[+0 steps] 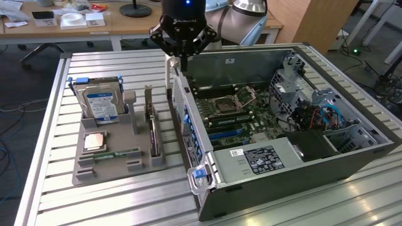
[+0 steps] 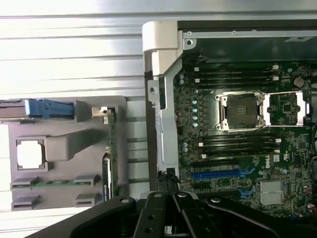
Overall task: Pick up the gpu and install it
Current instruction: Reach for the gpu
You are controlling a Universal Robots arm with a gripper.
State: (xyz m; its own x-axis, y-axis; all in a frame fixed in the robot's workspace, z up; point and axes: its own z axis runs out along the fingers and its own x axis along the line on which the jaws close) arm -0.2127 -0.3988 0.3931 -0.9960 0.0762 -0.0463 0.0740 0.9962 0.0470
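The gpu [image 1: 152,126] stands on edge in the right slot of the grey holder [image 1: 103,173]. In the wrist view the gpu [image 2: 111,148] appears as a thin dark strip along the holder's [image 2: 64,148] side. My gripper [image 1: 180,59] hangs above the rear wall of the open computer case [image 1: 295,165], away from the gpu. Its black fingers [image 2: 171,191] are shut together with nothing between them, close to the case wall. The motherboard [image 1: 232,110] lies exposed inside, with blue slots [image 2: 223,173] near the fingertips.
The holder also carries a silver hard drive [image 1: 100,104], a processor chip [image 1: 95,140] and a green memory stick [image 1: 119,154]. A pale bracket [image 2: 161,44] sticks up from the case wall. A desk [image 1: 75,23] stands behind the slatted metal table [image 1: 94,202].
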